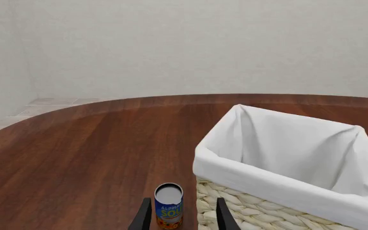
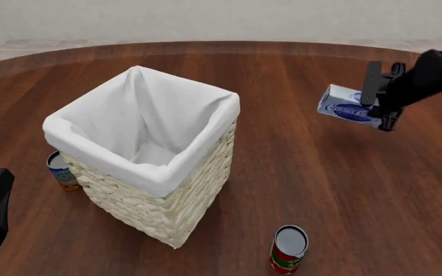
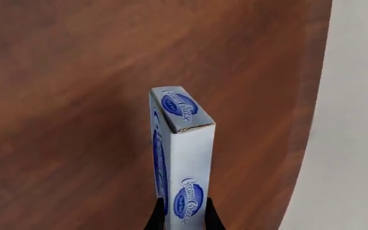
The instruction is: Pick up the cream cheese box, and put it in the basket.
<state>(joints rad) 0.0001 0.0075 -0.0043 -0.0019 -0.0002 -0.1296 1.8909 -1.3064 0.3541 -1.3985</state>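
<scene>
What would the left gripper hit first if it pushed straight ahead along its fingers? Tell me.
Most likely the blue soup can, which stands between the left gripper's open fingertips in the left wrist view. The basket sits just beside that line; depth is unclear.

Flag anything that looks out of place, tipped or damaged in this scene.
Nothing is spilled or damaged. The only thing off the table is the cream cheese box, held tilted in the right end effector to the right of the basket. Both cans stand upright.

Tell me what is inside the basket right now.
Only the white cloth liner shows inside the basket; no item lies on the visible bottom. The near walls hide part of it. The cream cheese box is in the right gripper.
</scene>
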